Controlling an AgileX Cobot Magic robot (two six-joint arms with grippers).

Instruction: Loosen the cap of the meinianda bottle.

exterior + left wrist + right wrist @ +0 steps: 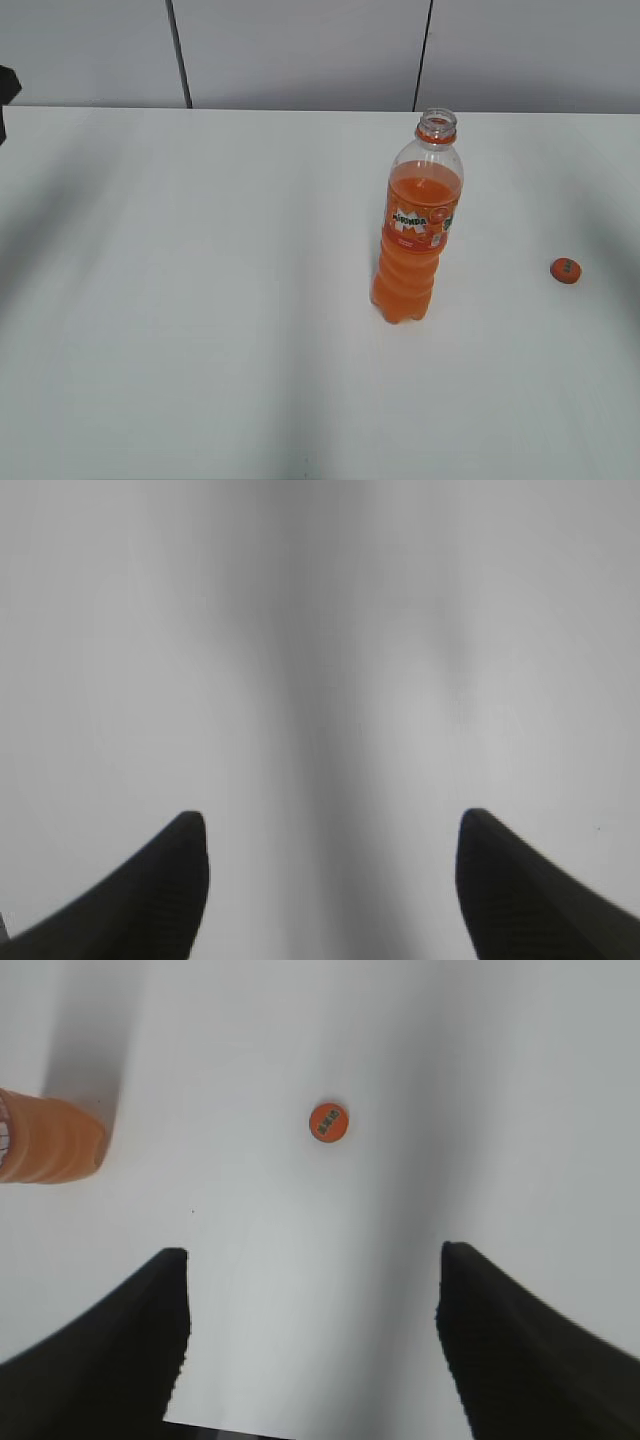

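The meinianda bottle (pixel 415 225) stands upright on the white table, right of the middle, with its neck open and no cap on it. Its ribbed lower body shows at the left edge of the right wrist view (pixel 45 1140). The small orange cap (pixel 565 270) lies on the table to the bottle's right; it also shows in the right wrist view (pixel 328 1122), well ahead of the jaws. My right gripper (pixel 312 1260) is open and empty above the table. My left gripper (pixel 330 825) is open and empty over bare table. Neither gripper shows in the exterior view.
The white table (pixel 200 300) runs back to a grey panelled wall (pixel 300 50). A dark part of a robot arm (pixel 6 95) sits at the far left edge.
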